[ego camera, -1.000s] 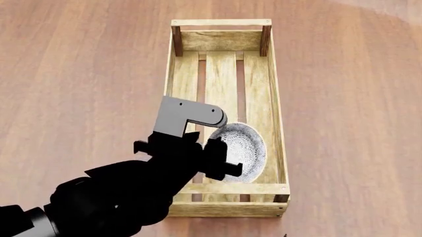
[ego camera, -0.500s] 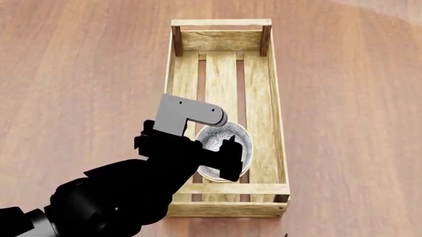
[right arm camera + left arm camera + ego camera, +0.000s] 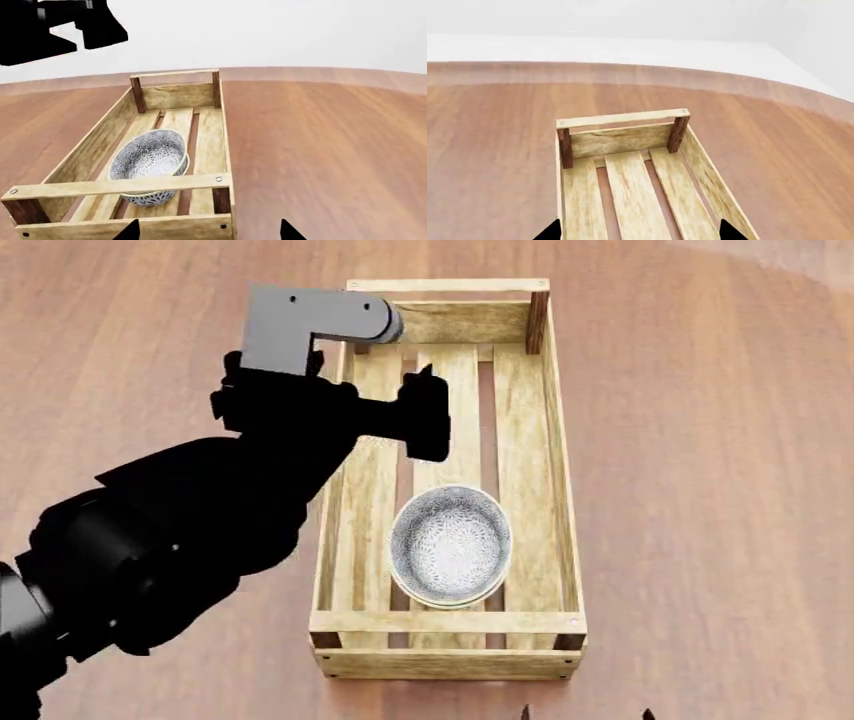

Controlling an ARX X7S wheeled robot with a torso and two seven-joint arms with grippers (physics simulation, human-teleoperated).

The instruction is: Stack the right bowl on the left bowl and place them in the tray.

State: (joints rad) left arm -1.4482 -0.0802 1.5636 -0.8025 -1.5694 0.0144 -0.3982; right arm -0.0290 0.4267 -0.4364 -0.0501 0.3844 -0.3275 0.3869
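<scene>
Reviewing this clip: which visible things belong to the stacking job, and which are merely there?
Job:
- bowl, lying in the tray; a second bowl nested in it cannot be told apart
- tray
- left pincer, raised above the tray, holding nothing

Merely there:
- wooden table
- right pincer, only tips visible

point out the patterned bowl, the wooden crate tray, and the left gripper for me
Grey-white patterned bowl (image 3: 451, 544): head view, inner bottom.
Long light-wood slatted crate tray (image 3: 557, 480): head view, right side wall.
Black left gripper (image 3: 387, 412): head view, between the fingertips, above the tray's far half.
</scene>
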